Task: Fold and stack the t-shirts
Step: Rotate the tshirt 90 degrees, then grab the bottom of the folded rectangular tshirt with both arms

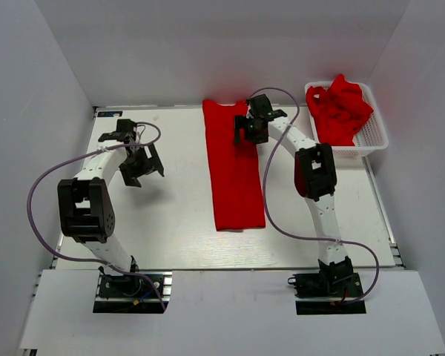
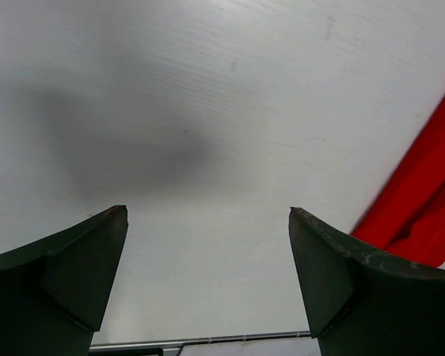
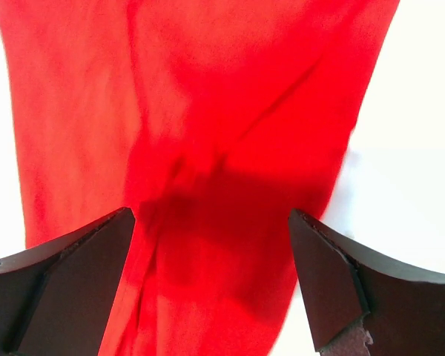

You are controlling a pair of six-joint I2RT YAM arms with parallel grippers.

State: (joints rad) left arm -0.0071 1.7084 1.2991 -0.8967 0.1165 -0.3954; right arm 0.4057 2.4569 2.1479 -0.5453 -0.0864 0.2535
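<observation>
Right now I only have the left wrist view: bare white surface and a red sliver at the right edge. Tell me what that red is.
Observer: A red t-shirt, lying as a long narrow strip down the middle of the table.
Operator: Report the right jaws.
Observer: They stand open over the strip's far end, gripping nothing.
Operator: Say whether there are more shirts.
Observer: Yes, crumpled red shirts are piled in a white basket at the far right.

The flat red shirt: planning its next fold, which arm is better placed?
Right. The right gripper hangs open over the far end of the shirt; the left gripper is open over bare table.
</observation>
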